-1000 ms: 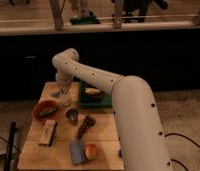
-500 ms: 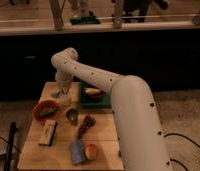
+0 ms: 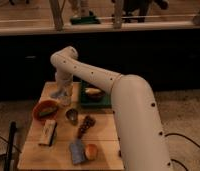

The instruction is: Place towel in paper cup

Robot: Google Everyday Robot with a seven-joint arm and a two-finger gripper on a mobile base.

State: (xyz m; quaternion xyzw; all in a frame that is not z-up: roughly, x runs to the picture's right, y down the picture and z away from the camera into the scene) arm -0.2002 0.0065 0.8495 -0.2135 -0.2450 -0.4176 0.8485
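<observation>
My white arm reaches from the lower right across the wooden table [image 3: 105, 145] to its far left corner. The gripper [image 3: 60, 90] points down there, well above the tabletop. A pale bluish cloth, apparently the towel [image 3: 57, 94], shows at its tip. A pale paper cup [image 3: 67, 99] stands right beside the tip, partly hidden by the gripper. I cannot tell whether the towel is inside the cup or only touching it.
An orange bowl [image 3: 45, 109] sits left of the cup. A green tray [image 3: 107, 102] holding a bowl of food is behind the arm. A small metal cup [image 3: 72, 116], a dark cone-like item [image 3: 85, 125], a wrapped bar [image 3: 48, 131], a blue-grey packet [image 3: 77, 151] and an orange fruit [image 3: 91, 151] lie nearer the front.
</observation>
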